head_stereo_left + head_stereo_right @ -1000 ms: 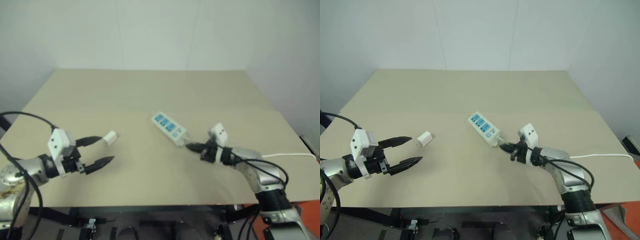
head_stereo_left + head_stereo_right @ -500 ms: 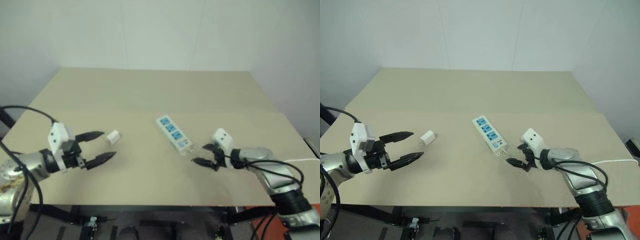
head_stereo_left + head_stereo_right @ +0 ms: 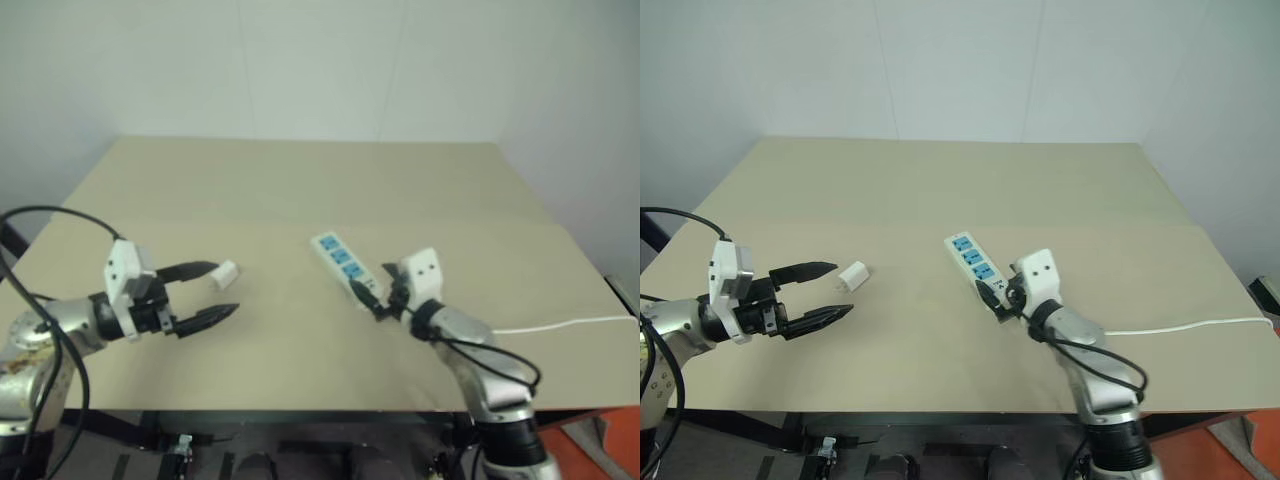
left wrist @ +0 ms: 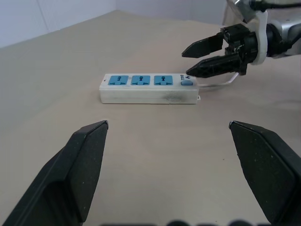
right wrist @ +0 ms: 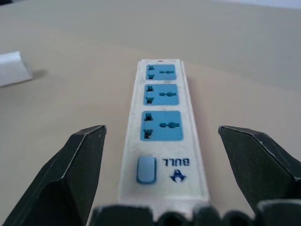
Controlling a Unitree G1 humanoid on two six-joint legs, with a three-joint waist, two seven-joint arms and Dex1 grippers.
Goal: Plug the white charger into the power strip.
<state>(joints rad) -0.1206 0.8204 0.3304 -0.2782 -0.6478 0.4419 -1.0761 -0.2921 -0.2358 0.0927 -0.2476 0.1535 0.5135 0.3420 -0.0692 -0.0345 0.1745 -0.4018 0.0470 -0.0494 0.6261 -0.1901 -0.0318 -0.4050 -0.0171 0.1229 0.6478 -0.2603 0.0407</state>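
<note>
The left end effector [image 3: 825, 292] hovers low over the bench [image 3: 940, 180], fingers spread wide and empty. The white charger [image 3: 852, 275] lies on the bench just past its upper fingertip, seemingly not touching. Well to the right, the power strip [image 3: 976, 267] lies flat, three blue sockets up, its switch end toward the right end effector [image 3: 372, 292]. That end effector is wide open, holding nothing, its fingers either side of the strip's switch end; contact is hard to judge
</note>
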